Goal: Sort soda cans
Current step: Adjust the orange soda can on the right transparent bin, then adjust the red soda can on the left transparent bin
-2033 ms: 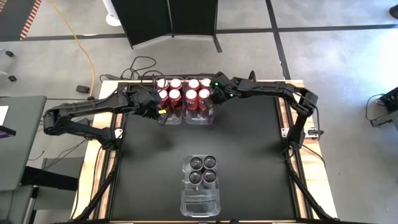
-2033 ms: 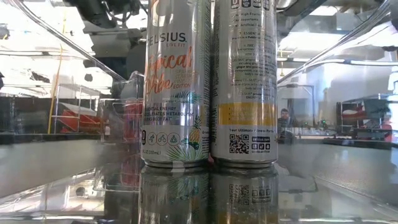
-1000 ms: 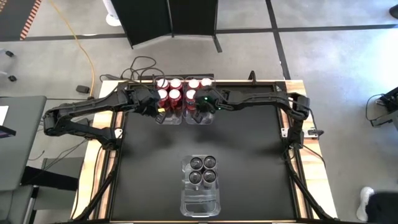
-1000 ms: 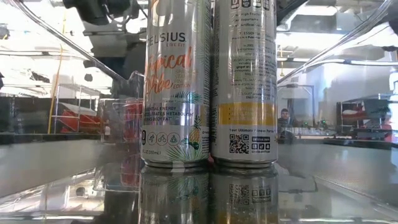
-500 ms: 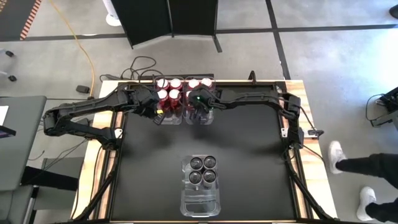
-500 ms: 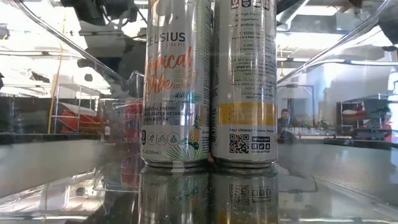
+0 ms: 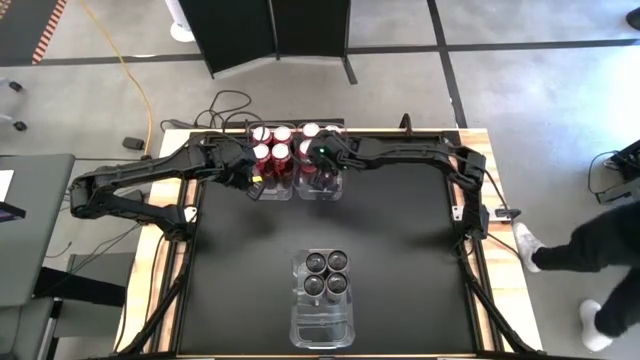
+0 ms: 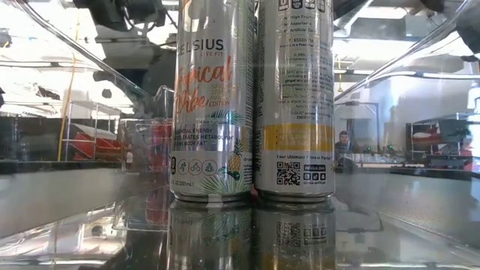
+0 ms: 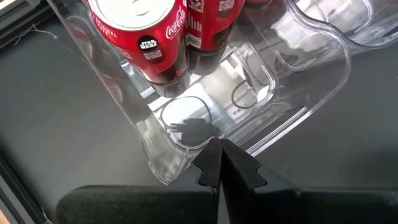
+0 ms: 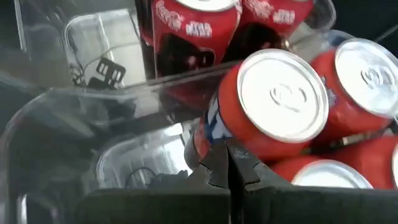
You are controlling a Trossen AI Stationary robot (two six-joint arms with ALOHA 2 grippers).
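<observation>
- Four dark grey cans (image 7: 326, 273) stand upright in the near clear bin (image 7: 322, 328), packed at its far end, well apart from both arms; its near half is bare
- Between that bin and the far ones lies the black tabletop (image 7: 400, 240), wide free room for carrying a can across
- Two grippers work at the far bins, both with fingers pressed together and holding nothing
- Left gripper (image 9: 219, 163) hangs over the near corner of the far left bin (image 9: 292, 93); the bin floor below it is vacant, and the closest red can (image 9: 140, 34) stands upright just beyond, long axis vertical
- Right gripper (image 10: 221, 158) is at can-top height over the far right bin (image 10: 56, 124), its tips against, or just short of, the side of a red can (image 10: 273, 102); I cannot tell whether they touch
- That can stands upright beside its neighbours
- My judgement: the right arm is nearer to a can, yet its fingers must spread before any grasp, and the bin wall and crowded red cans (image 7: 278, 152) leave little side room, so a lift straight up looks safest
</observation>
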